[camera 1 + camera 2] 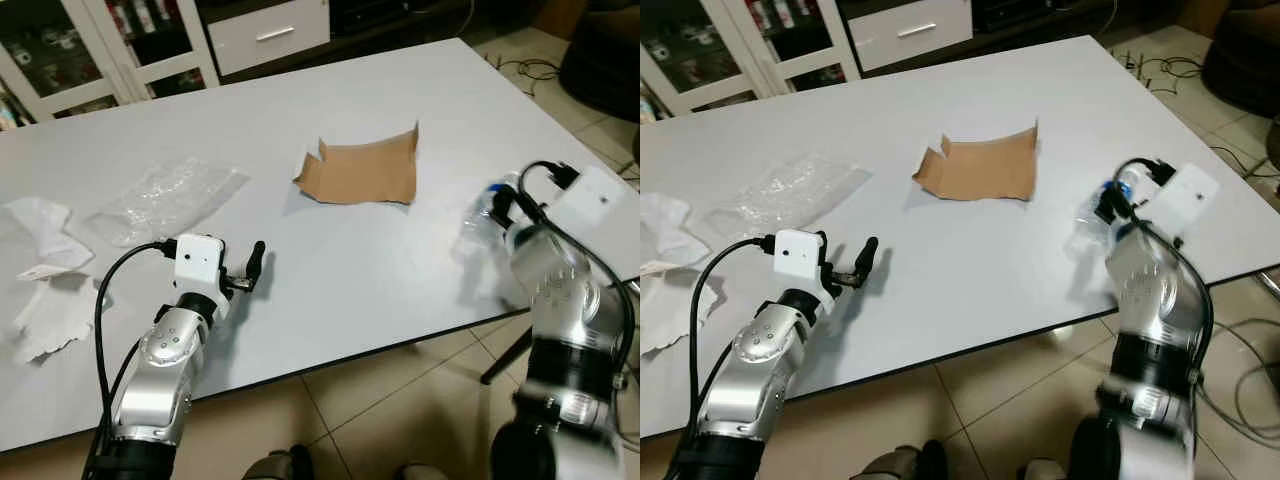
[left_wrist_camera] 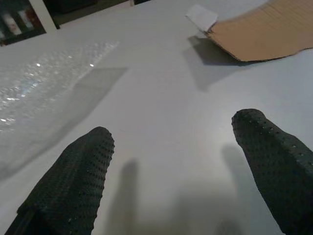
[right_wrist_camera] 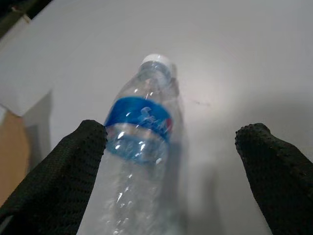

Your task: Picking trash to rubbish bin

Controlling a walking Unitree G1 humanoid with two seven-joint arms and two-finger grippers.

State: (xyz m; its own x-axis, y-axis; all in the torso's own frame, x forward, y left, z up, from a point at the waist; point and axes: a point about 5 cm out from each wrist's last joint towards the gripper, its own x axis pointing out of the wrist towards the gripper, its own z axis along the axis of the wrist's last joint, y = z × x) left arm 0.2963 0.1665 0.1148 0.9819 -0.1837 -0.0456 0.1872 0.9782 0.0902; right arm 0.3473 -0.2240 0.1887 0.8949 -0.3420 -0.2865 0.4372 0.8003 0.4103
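Trash is scattered across the white worktop (image 1: 400,250), and the piece in play is the clear plastic bottle (image 3: 139,147), lying on its side at the near right edge. The right pincer (image 3: 171,171) hovers over it with fingers spread wide, the bottle sitting just inside one finger (image 3: 63,171) and well off the other. To do this step well, I'd say the wrist wants to shift sideways so the bottle lies centred between the fingers, then drop and close across the body near the blue label (image 3: 139,125), not up at the thin neck by the white cap (image 3: 155,61). It looks empty and light, so it could roll or skid toward the edge if nudged; a straight, gentle squeeze should keep it.

Over on the left, the left pincer (image 2: 171,171) is open too and holds nothing, low above bare worktop. Ahead of it lie a clear plastic bag (image 1: 165,198) at far left, crumpled white tissues (image 1: 45,290) at the left edge, and a torn brown cardboard piece (image 1: 362,170) in the middle.

Writing? The blue label shows white marks, but they're too blurred to read
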